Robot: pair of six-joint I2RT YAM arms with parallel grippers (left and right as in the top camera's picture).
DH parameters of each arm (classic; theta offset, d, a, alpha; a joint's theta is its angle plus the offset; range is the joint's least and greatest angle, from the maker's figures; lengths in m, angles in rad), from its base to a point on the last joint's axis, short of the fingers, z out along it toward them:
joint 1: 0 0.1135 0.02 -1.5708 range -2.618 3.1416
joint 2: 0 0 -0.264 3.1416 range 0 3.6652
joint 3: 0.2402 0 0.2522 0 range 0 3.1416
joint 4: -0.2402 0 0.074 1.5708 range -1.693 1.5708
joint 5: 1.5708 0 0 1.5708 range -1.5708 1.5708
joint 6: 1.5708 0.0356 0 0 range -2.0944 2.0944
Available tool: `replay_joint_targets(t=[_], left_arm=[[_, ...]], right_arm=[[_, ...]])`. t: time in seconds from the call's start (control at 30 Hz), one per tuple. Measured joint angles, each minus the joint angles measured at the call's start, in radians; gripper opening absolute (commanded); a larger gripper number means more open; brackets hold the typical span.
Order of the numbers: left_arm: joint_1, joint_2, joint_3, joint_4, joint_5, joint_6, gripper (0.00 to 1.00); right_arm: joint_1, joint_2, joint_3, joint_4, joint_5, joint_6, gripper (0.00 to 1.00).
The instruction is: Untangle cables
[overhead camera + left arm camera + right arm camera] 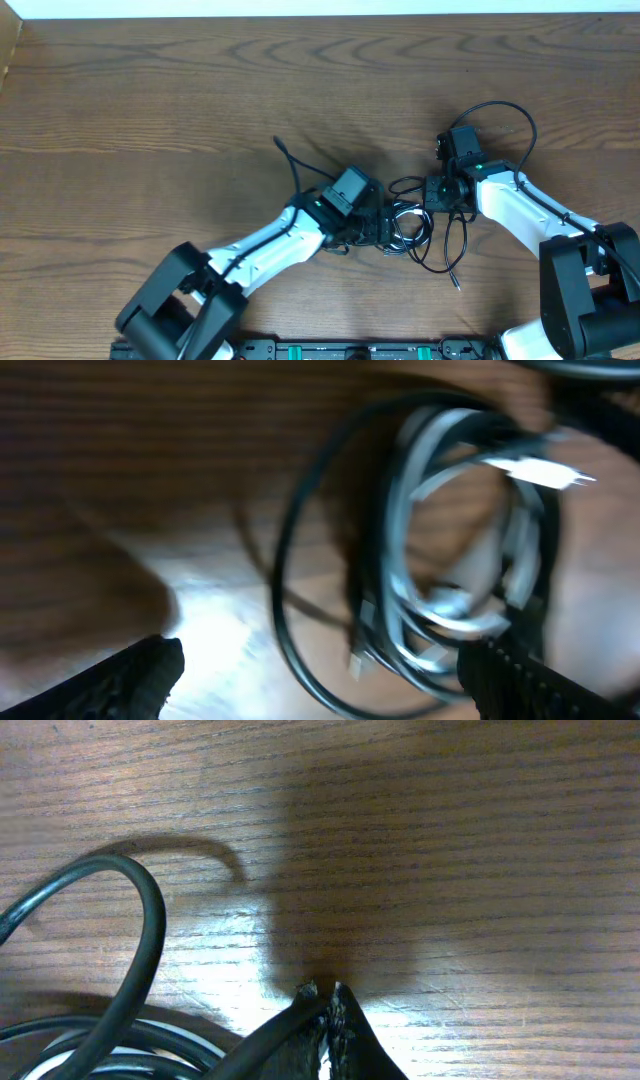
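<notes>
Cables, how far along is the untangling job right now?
Little looks done: the cables lie in one knot mid-table, with the white cord wound inside black loops. Only one black end trails free. In hand: the right claw is shut, apparently pinching a black strand, and the left claw stands open over the coil. Left to do: separating every cord.

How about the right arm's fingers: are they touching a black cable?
Touching. The right wrist view shows the shut fingers pinching a thin black cable that runs out from between their tips.
</notes>
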Motion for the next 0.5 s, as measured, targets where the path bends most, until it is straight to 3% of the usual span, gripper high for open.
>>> replay_joint_targets(t=[0.1, 0.17, 0.2, 0.33, 0.5], left_arm=[[-0.029, 0.024, 0.002, 0.014, -0.066, -0.035, 0.93], [-0.045, 0.033, 0.004, 0.041, -0.093, -0.047, 0.80], [-0.051, 0.035, 0.005, 0.051, -0.101, -0.051, 0.66], [-0.062, 0.057, 0.005, 0.061, -0.125, -0.073, 0.40], [-0.065, 0.062, 0.006, 0.061, -0.155, -0.064, 0.36]], right_arm=[[0.000, 0.000, 0.000, 0.000, 0.000, 0.000, 0.01], [0.000, 0.000, 0.000, 0.000, 0.000, 0.000, 0.01], [0.000, 0.000, 0.000, 0.000, 0.000, 0.000, 0.01], [0.000, 0.000, 0.000, -0.001, 0.000, 0.000, 0.01], [0.000, 0.000, 0.000, -0.002, -0.001, 0.000, 0.01]])
